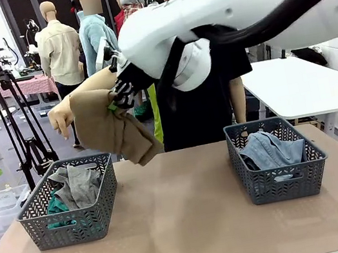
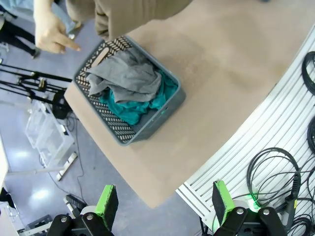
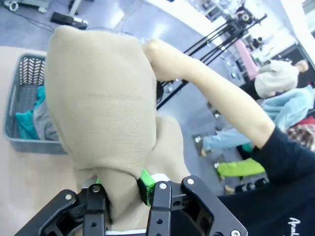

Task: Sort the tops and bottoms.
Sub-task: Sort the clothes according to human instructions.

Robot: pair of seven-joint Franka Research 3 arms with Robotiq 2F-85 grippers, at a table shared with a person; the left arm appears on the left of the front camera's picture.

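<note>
My right gripper (image 1: 119, 97) reaches across the table and is shut on a tan-beige top (image 1: 109, 129), held in the air above and just right of the left basket (image 1: 70, 217). The person's hand (image 1: 61, 119) is at the garment's far-left side. In the right wrist view the tan top (image 3: 103, 113) is pinched between the green pads (image 3: 144, 181). A grey top (image 2: 128, 73) and a teal top (image 2: 133, 107) lie in that basket (image 2: 172, 101). The bottoms, faded blue denim (image 1: 271, 148), lie in the right basket (image 1: 281, 186). My left gripper (image 2: 165, 206) hovers open over the table's near-left edge.
The person stands behind the table's middle, one arm (image 3: 211, 93) stretched toward the garment. A tripod (image 1: 20, 120) stands off the far-left corner. Cables (image 2: 275, 172) lie on the ribbed surface beside the table. Bare tabletop (image 1: 186, 222) lies between the baskets.
</note>
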